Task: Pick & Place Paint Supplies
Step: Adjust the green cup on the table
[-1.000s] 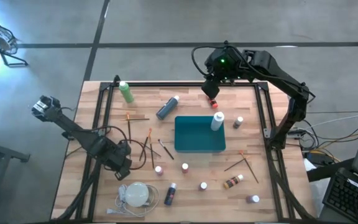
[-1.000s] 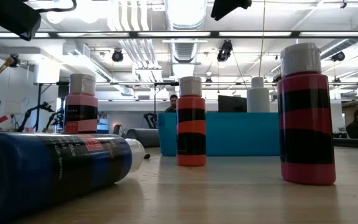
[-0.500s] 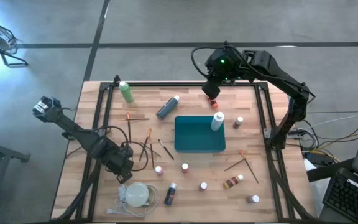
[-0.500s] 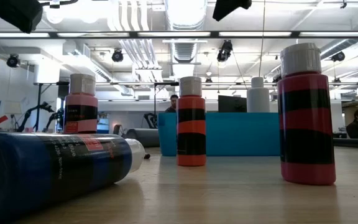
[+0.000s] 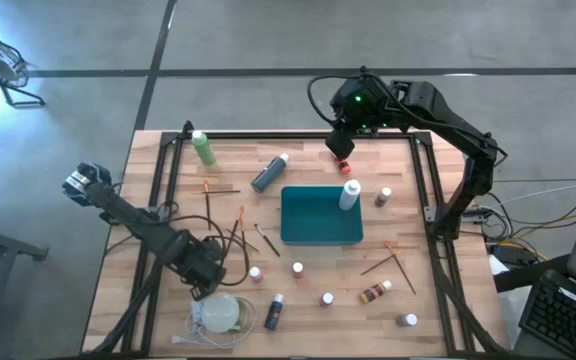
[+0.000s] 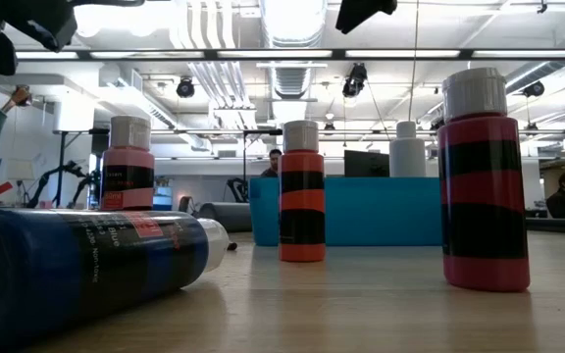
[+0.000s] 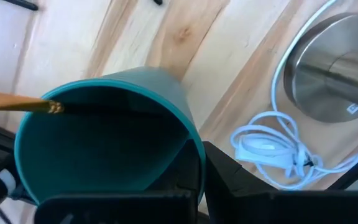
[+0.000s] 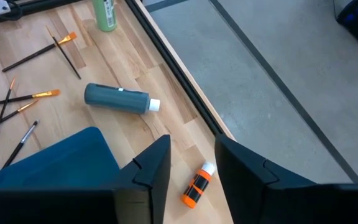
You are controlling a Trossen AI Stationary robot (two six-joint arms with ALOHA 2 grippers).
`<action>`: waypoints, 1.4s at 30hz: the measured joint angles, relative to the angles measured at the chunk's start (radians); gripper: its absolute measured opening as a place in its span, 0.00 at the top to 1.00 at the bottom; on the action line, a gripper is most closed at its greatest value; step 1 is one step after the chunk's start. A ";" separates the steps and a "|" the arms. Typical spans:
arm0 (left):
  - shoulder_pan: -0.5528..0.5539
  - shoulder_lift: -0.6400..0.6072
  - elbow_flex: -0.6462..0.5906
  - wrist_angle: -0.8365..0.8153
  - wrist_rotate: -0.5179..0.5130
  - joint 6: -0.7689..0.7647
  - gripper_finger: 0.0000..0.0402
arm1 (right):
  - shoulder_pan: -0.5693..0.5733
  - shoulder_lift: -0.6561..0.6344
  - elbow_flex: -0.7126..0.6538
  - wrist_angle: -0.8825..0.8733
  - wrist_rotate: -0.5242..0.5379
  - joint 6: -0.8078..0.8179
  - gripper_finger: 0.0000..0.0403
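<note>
While the left gripper [image 7: 194, 180] is pinched on the teal plastic cup's [image 7: 104, 149] rim, the spread right gripper [image 8: 191, 163] should be lowered squarely over the lying orange-and-black paint bottle [image 8: 197, 185] at the table's far edge.

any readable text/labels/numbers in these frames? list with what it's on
None can be read.
Lying blue bottle: label print, too blurred.
Standing red bottle: label print, too small.
Orange bottle and pink bottle: black bands only.
White disc: a small sticker, illegible.

teal tray [image 5: 320, 215]: mid-table | white disc [image 5: 220, 311] with cord: near edge | teal cup [image 7: 104, 146]: upright
</note>
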 joint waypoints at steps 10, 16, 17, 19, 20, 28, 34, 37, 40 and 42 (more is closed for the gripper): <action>-0.001 -0.003 0.000 0.021 0.005 -0.014 0.98 | 0.000 0.000 0.000 0.000 0.000 -0.003 0.62; -0.002 0.003 0.000 0.025 0.009 -0.012 0.97 | 0.000 0.000 0.000 -0.006 0.000 -0.003 0.60; -0.002 0.002 0.000 0.025 0.010 -0.012 0.97 | 0.000 0.000 0.000 -0.009 0.000 -0.003 0.59; -0.002 0.002 0.000 0.026 0.011 -0.011 0.96 | 0.000 0.000 0.000 -0.017 0.000 -0.003 0.59; -0.002 0.002 0.000 0.029 0.012 -0.011 0.95 | 0.000 0.000 0.000 -0.020 0.000 -0.003 0.58; -0.002 0.003 -0.001 0.033 0.034 -0.005 0.87 | 0.000 0.000 0.000 -0.021 0.000 0.000 0.56; -0.002 0.003 -0.002 0.033 0.034 -0.005 0.82 | 0.000 0.000 0.000 -0.021 0.000 -0.001 0.55; -0.002 0.003 -0.001 0.032 0.039 -0.005 0.78 | 0.000 0.000 0.000 -0.022 -0.001 0.000 0.54; -0.002 0.003 -0.001 0.030 0.046 -0.011 0.71 | 0.000 0.000 0.000 -0.022 -0.001 -0.001 0.55; -0.002 0.001 -0.002 0.029 0.058 -0.016 0.67 | 0.000 0.000 0.000 -0.022 -0.001 0.000 0.56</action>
